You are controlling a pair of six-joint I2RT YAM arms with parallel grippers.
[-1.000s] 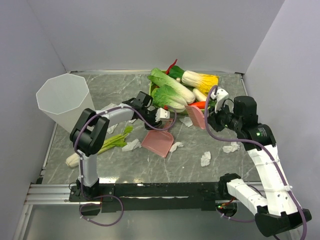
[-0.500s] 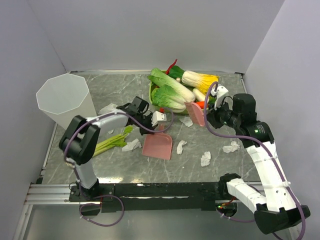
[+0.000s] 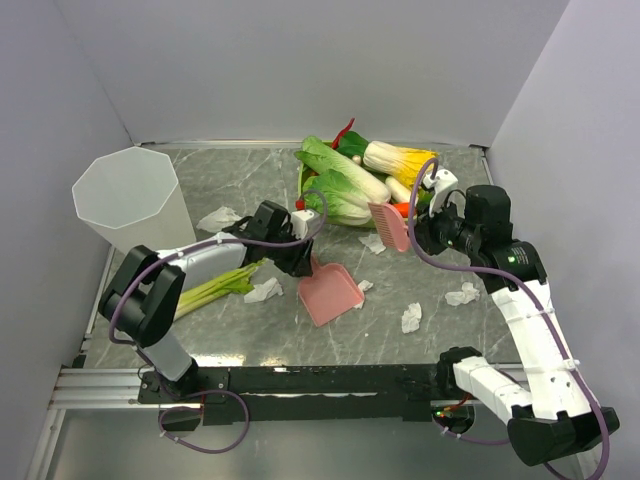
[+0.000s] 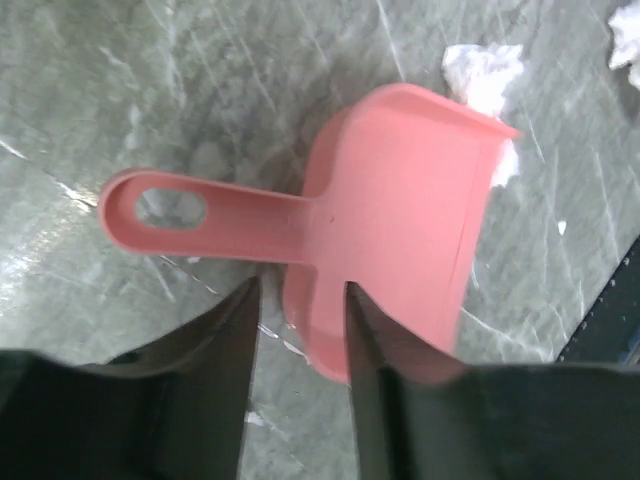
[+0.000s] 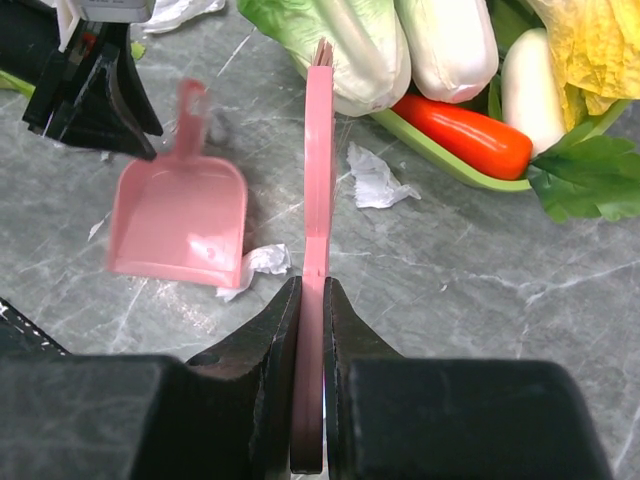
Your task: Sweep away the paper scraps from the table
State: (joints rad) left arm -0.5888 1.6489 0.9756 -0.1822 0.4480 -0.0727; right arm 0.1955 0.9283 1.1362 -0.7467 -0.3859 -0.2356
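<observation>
A pink dustpan (image 3: 331,294) lies flat on the table (image 3: 400,290), its handle pointing up-left. My left gripper (image 3: 297,258) hovers open over the pan's rear; in the left wrist view the pan (image 4: 400,210) has its rear edge between the spread fingers (image 4: 232,350), with only the right finger overlapping it. My right gripper (image 3: 420,232) is shut on the handle of a pink brush (image 3: 389,225), held edge-on (image 5: 318,150) beside the vegetable tray. Paper scraps lie scattered: one at the pan's mouth (image 3: 365,285), others at the right (image 3: 411,317) (image 3: 462,294).
A green tray (image 3: 303,180) of toy vegetables stands at the back centre. A tall translucent bin (image 3: 130,200) stands at the left, with a leek (image 3: 215,290) in front of it. More scraps lie near the bin (image 3: 220,217), the leek (image 3: 264,290) and the tray (image 3: 373,243).
The left gripper closed and reopened while its arm drew back to the left. The dustpan swung so its mouth now faces front-right. The right arm and brush barely moved.
</observation>
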